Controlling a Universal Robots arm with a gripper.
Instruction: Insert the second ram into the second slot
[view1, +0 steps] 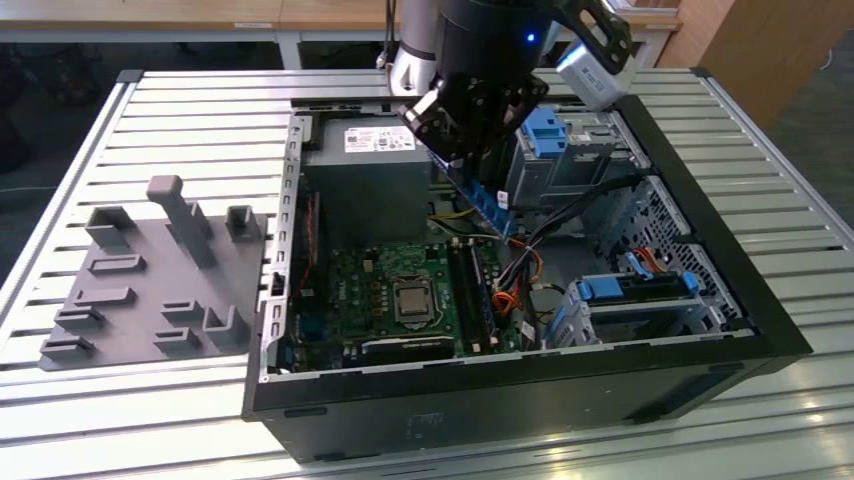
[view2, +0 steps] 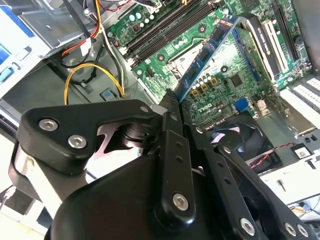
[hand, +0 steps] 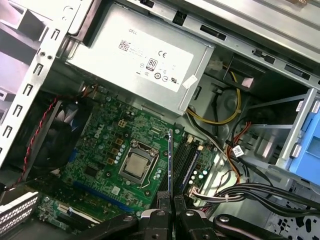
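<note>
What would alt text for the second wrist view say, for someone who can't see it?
The black gripper holds the second ram, a thin blue stick, by one end over a green motherboard. Yellow wires loop beside the board.

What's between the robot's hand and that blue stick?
Nothing: the hand clamps the blue stick directly, as both wrist views show.

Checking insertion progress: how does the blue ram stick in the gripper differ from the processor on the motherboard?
The second ram is long, narrow and blue; the processor is square and silver. The second ram is clamped on edge in the gripper over the motherboard; the processor lies flat on it. Both are inside the open case.
</note>
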